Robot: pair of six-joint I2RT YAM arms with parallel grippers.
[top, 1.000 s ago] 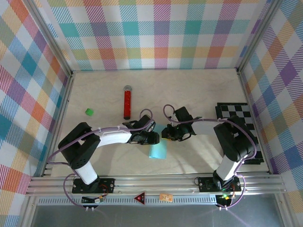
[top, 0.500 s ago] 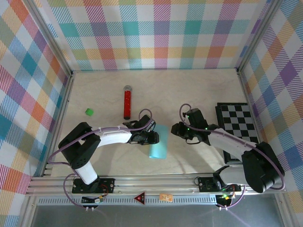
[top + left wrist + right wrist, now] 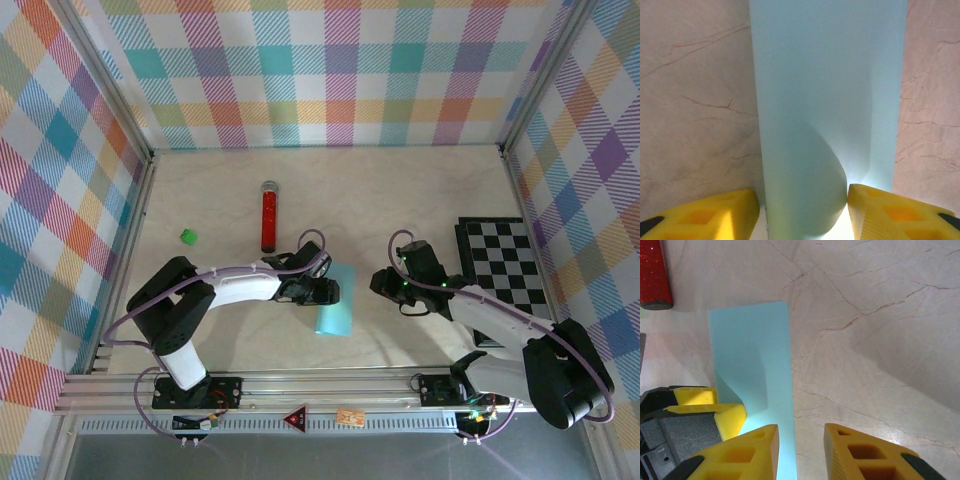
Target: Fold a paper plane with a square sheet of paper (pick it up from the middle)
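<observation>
The square sheet of paper [image 3: 335, 305], light cyan, lies on the table folded into a narrow strip. In the left wrist view the paper [image 3: 825, 75] runs away from me, and it lies flat between my yellow fingers [image 3: 890, 212]. My left gripper [image 3: 328, 291] is open and holds nothing, with one finger on the strip and the other by its left edge. My right gripper [image 3: 383, 286] hovers just right of the strip, open, with bare table between its fingers [image 3: 867, 452]. From the right wrist, the paper [image 3: 750, 340] lies flat under the left gripper's fingers [image 3: 730, 417].
A red glittery tube [image 3: 268, 218] lies behind the left gripper, its end near the strip's far corner [image 3: 654, 275]. A small green cube [image 3: 188, 237] sits at the left. The black-and-white checkered board [image 3: 505, 265] lies at the right, under the right arm.
My right gripper has pulled back to the right, off the paper, and its arm has swung out over the board. The left gripper stays on the strip, jaws a little wider.
</observation>
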